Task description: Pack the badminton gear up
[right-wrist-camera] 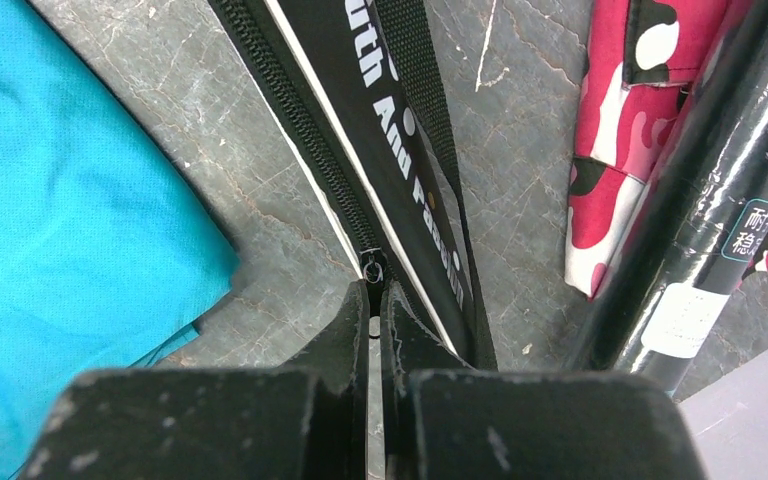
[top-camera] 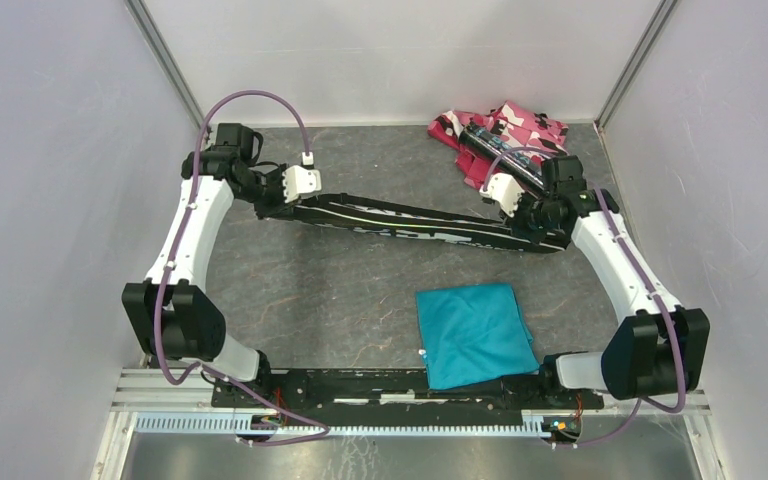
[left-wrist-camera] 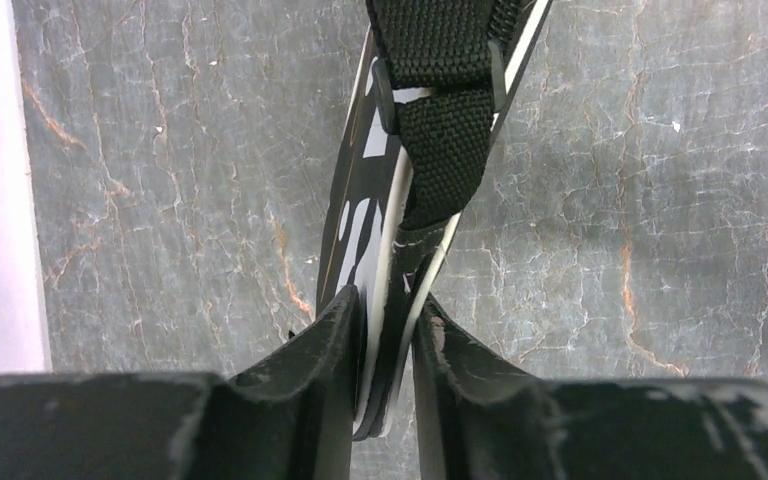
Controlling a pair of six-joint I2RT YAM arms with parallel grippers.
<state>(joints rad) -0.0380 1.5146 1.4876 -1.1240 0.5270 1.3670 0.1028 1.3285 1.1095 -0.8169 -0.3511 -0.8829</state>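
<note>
Left pincer (left-wrist-camera: 388, 315) clamps the bag (top-camera: 410, 222) at its end; right pincer (right-wrist-camera: 375, 305) pinches its zipper pull (right-wrist-camera: 373, 268).

Your left arm (top-camera: 192, 228) rises from its base at the near edge of the bench (top-camera: 340, 290) and stretches forward along the left side, with the wrist bent inward toward the middle. Its end effector (top-camera: 268, 203) points right. The fingers (left-wrist-camera: 330, 340) stand a little apart, clamped on the end of the bag (left-wrist-camera: 365, 210) between them. Your right arm (top-camera: 615, 262) mirrors this on the right side, its wrist also turned inward. Its end effector (top-camera: 528, 212) points left, with the fingers (right-wrist-camera: 352, 325) pressed almost together and their tips right at the zip (right-wrist-camera: 372, 268).
</note>
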